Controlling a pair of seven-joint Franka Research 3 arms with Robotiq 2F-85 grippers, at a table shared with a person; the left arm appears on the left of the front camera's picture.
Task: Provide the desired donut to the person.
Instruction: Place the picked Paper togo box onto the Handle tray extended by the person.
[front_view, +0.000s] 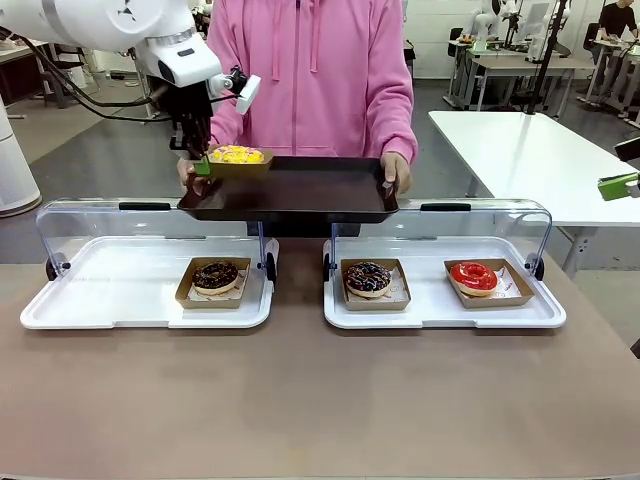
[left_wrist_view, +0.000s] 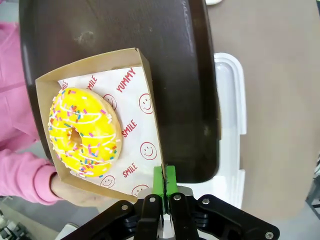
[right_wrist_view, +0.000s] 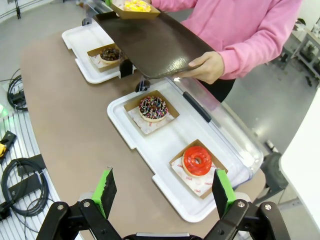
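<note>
The yellow donut (left_wrist_view: 84, 132) with sprinkles lies flat in a brown paper box (left_wrist_view: 90, 62). The box is at the edge of the dark tray (front_view: 300, 190) that the person (front_view: 320, 70) in pink holds.

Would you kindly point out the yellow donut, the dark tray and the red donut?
yellow donut (left_wrist_view: 97, 142): left wrist view, icing beside the hole.
dark tray (front_view: 300, 187): front view, bare middle of its surface.
red donut (right_wrist_view: 188, 163): right wrist view, icing beside the hole.
</note>
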